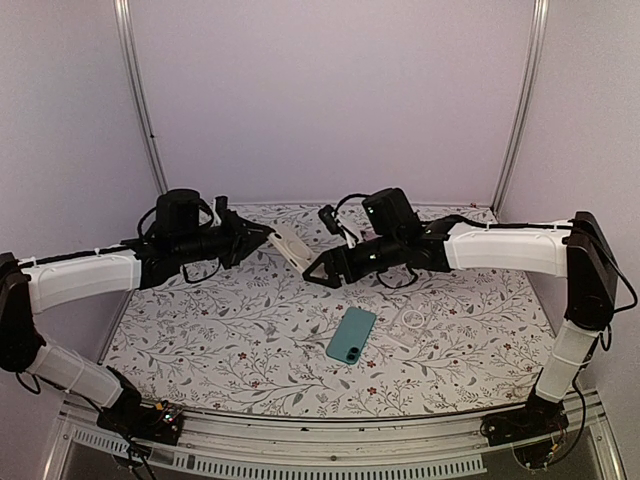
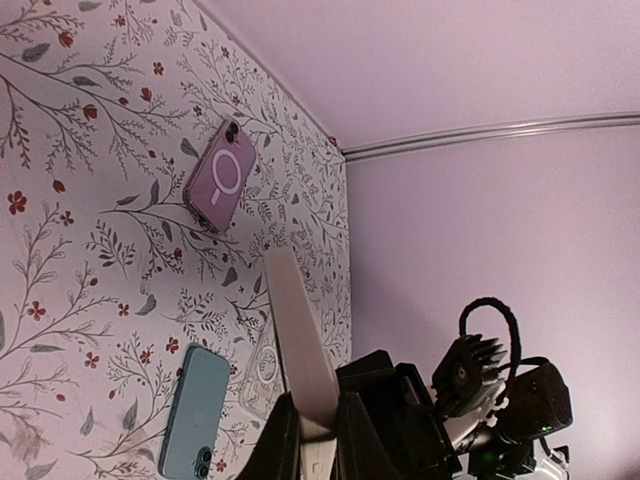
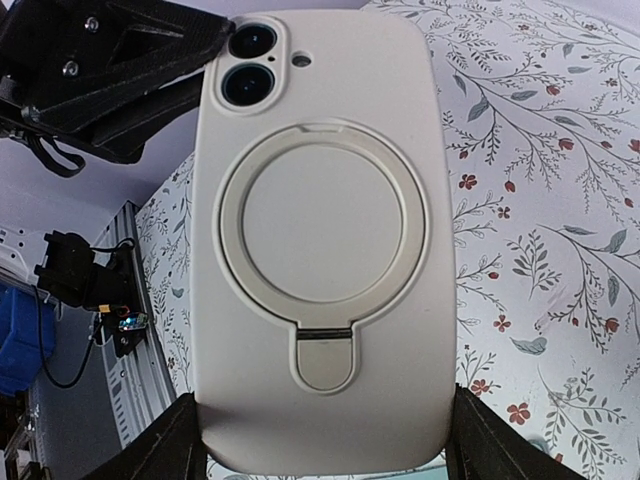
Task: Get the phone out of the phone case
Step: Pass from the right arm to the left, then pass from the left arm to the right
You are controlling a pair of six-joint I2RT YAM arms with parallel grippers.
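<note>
Nearest, a teal phone (image 1: 351,335) lies flat on the table (image 1: 200,340), apart from the work. Beyond it, the right gripper (image 1: 318,276) is spread wide with the case gripped. Its 2 fingers (image 3: 180,445) are set either side of the lower end of the case (image 3: 320,250), apparently about to let go. Farther, the left gripper (image 1: 266,238) is clamped on the upper end, so the phone (image 3: 247,62), not yet out, is held above the table.
</note>
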